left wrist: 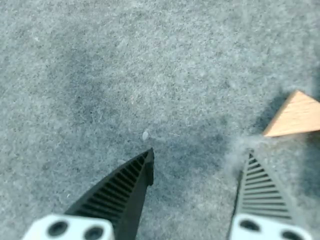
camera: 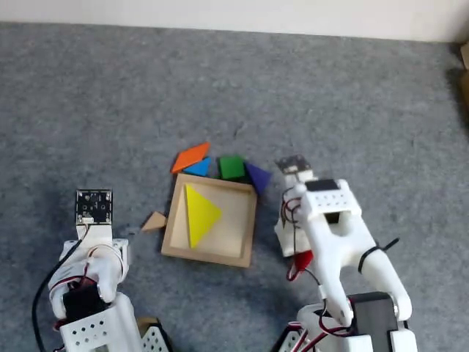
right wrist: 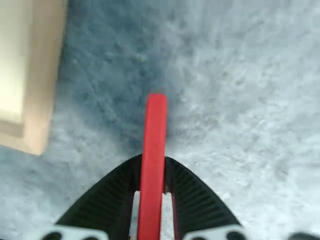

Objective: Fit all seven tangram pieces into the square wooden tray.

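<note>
The square wooden tray [camera: 207, 257] lies at the table's middle with a yellow triangle [camera: 199, 213] inside it. Along its far edge sit an orange parallelogram [camera: 190, 156], a blue triangle [camera: 198, 168], a green square [camera: 231, 167] and a purple triangle [camera: 257, 176]. A tan triangle [camera: 154, 221] rests just left of the tray. My left gripper [left wrist: 200, 165] stands open above the carpet, the tan triangle [left wrist: 296, 116] just beyond one fingertip. My right gripper [right wrist: 152, 160] is shut on a red piece [right wrist: 155, 145], held on edge right of the tray [right wrist: 35, 75].
Grey carpet covers the whole table. The left arm [camera: 95, 249] stands at the near left, the right arm [camera: 333, 227] at the near right beside the tray. A pale wall strip runs along the far edge.
</note>
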Motion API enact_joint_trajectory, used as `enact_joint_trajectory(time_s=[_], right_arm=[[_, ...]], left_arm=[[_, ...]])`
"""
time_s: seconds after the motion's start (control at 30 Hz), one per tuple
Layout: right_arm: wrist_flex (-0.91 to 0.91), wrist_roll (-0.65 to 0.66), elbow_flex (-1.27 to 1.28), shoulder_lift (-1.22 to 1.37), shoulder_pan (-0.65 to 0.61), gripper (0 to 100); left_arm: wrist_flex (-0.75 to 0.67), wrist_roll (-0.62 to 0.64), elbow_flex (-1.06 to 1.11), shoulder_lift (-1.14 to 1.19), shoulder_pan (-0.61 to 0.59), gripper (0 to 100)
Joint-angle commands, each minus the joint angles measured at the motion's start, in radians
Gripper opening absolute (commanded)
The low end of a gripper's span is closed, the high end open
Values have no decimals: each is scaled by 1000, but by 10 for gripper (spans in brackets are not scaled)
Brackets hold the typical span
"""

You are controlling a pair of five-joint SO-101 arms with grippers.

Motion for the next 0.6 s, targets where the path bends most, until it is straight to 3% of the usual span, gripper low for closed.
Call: enact_joint_trajectory(time_s=[0.0,0.2,0.4,0.57], right_arm=[[87,14,-183,-7,-1,5],[171,14,-381,2,-113,5],[93,14,-433,22,-266,5],[74,14,-575,197,-349,5]], left_arm=[[-3,-11,-21,2,-7,270],[-3,-12,-19,2,-7,270],[-3,-12,-19,2,-7,270],[-3,-12,-18,2,-7,270]])
